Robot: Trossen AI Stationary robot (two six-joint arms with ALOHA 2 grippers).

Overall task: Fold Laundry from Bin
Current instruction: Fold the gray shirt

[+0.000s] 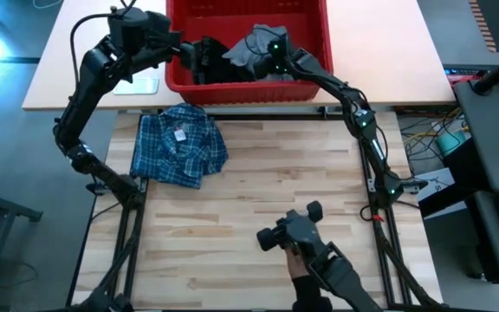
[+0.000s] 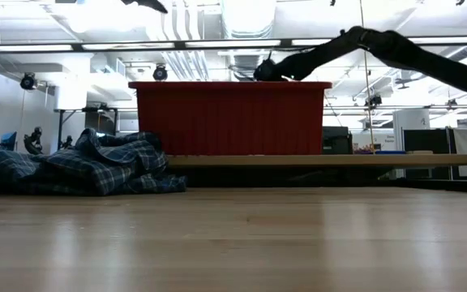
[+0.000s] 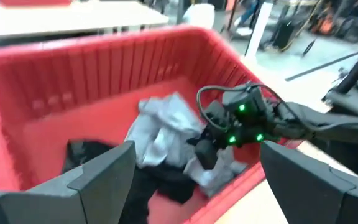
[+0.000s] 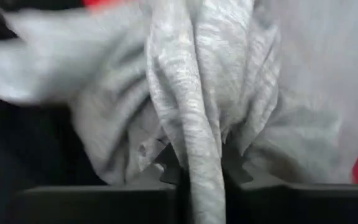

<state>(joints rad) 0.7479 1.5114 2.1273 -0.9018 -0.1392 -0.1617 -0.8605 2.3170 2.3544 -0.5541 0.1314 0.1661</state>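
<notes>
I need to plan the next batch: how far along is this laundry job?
Done: the plaid shirt lies out on the table, bunched rather than neatly folded. In hand: the right gripper is shut on the grey T-shirt inside the red bin. Left: the black garment there; the left gripper hovers open.

Three garments are counted: one blue-and-white plaid shirt (image 1: 179,144) lying on the wooden surface (image 1: 258,199), and one light grey T-shirt (image 3: 166,134) and one black garment (image 3: 135,186) inside the bin. One red bin (image 1: 241,89) is seen. Two robot arms are counted, each with one hand: the left hand (image 1: 199,59) and the right hand (image 1: 258,54). One handheld black device (image 1: 289,230) is seen at the surface's near edge.
</notes>
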